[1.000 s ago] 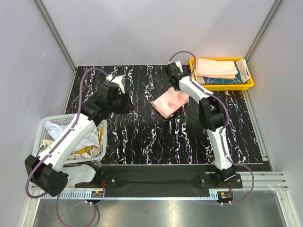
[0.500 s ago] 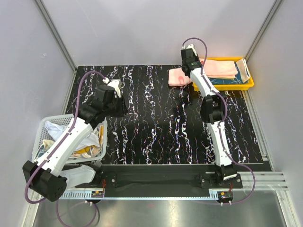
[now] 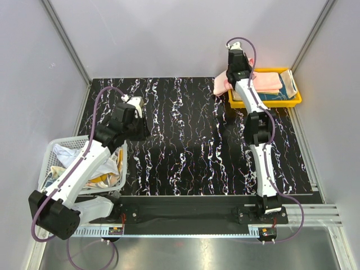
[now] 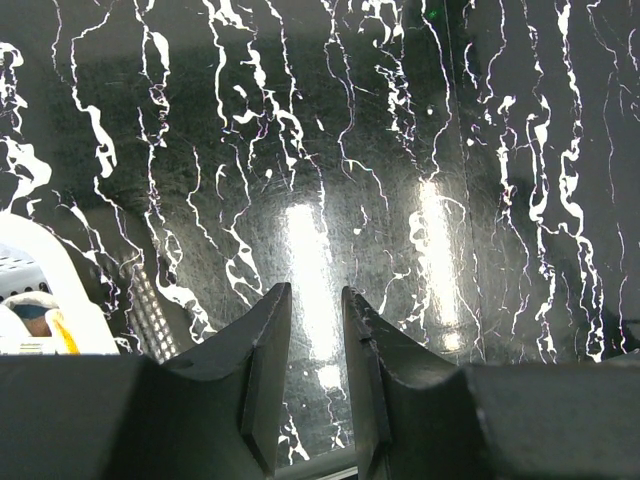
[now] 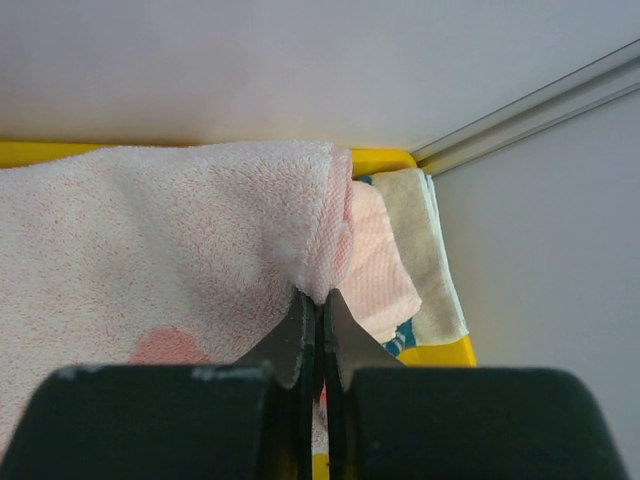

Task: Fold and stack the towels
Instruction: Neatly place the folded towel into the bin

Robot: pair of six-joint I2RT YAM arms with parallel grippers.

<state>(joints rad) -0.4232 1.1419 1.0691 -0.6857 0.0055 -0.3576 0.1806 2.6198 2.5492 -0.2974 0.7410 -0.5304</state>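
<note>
**Pink towel (image 3: 221,85) in transfer to the tray.** We see the towel clamped between the right fingers (image 5: 302,338), which are pressed together on a pinched fold of its edge. It hangs at the far left corner of the yellow tray (image 3: 296,102), lapping over the tray's rim and partly out over the tabletop (image 3: 185,152).

A second earlier the same towel hung over the middle of the tabletop, and half a second earlier it was just left of the tray, so the right arm has carried it back and to the right. The left arm drew back slightly toward the basket in the first half of that second and has barely shifted since.

Inside the tray we note a folded stack: a peach-pink towel (image 3: 269,81) on top, a teal towel (image 3: 273,96) under it, and a beige towel (image 3: 290,82) along the right side.

The right forearm crosses the tray's left part in the top view and hides that end of the stack. In the right wrist view the held towel covers most of the tray.

The left fingers (image 4: 272,315) hang over bare tabletop, apart by a narrow gap with nothing between them. Beside that arm stands the white mesh basket (image 3: 52,148), holding crumpled towels (image 3: 106,169).
</note>
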